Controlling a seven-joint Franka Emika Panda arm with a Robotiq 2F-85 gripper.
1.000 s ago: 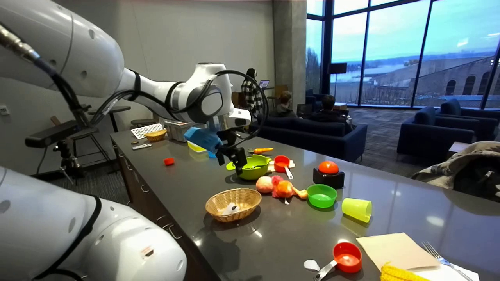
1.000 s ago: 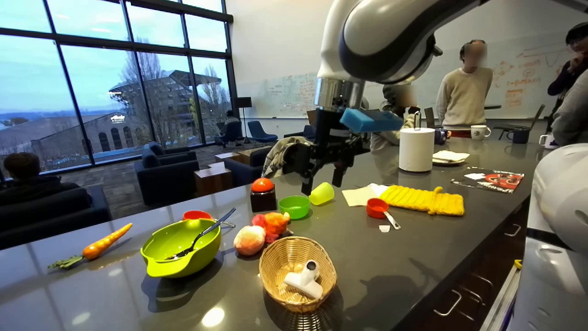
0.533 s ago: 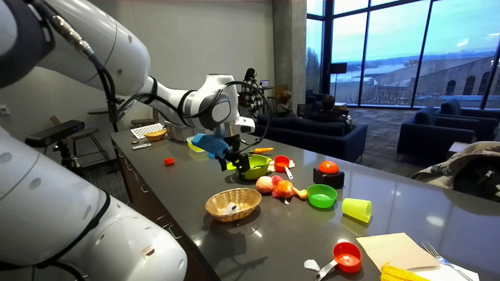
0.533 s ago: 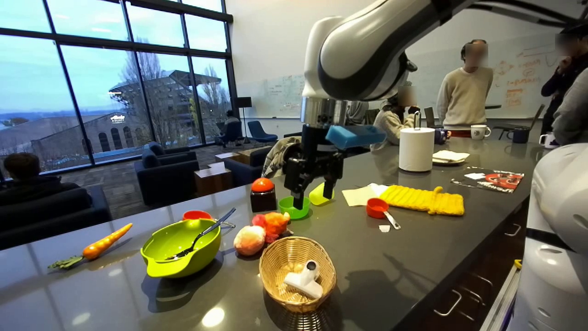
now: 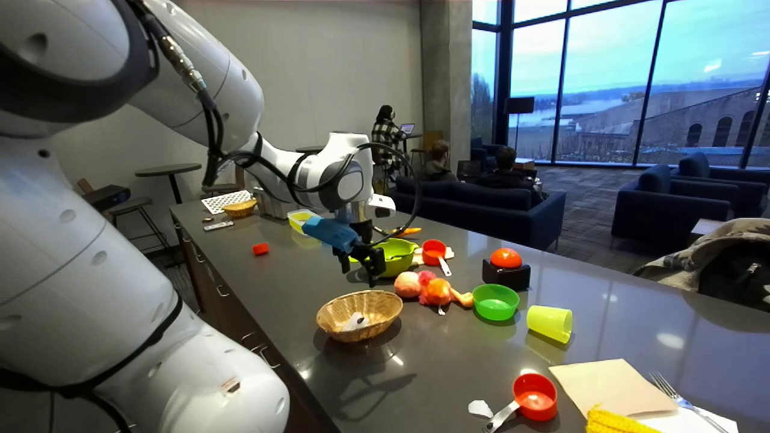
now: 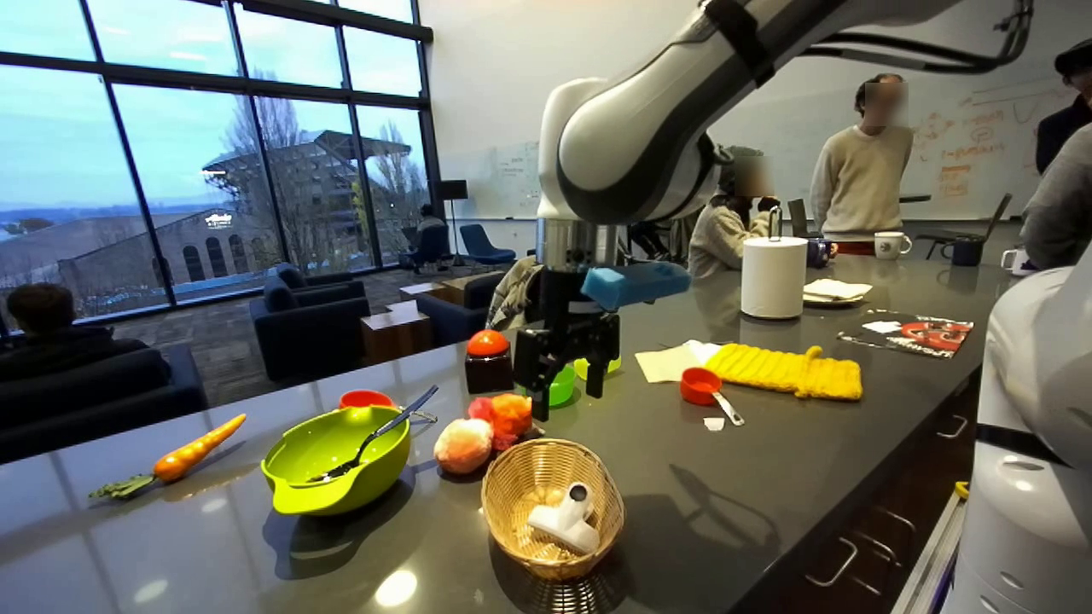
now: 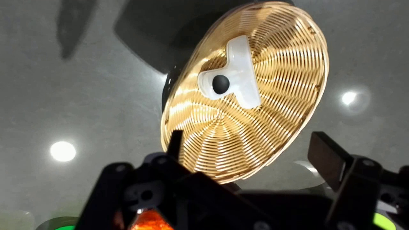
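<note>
Hovering over the worktop [image 7: 96, 105], the jaws gape empty. Below and past them, in the wicker basket [image 7: 290, 76], lies a white bag clip [image 7: 239, 73], long bar nearly square to their spread.

A shared, office-like lounge
Beyond the pincer [image 5: 359, 275], past the bench [image 5: 445, 361], stand a sofa [image 5: 499, 216], armchairs [image 5: 671, 204] and tall windows [image 5: 610, 78]; far behind the pincer, in an exterior view, a whiteboard [image 6: 972, 111] bears handwriting.
</note>
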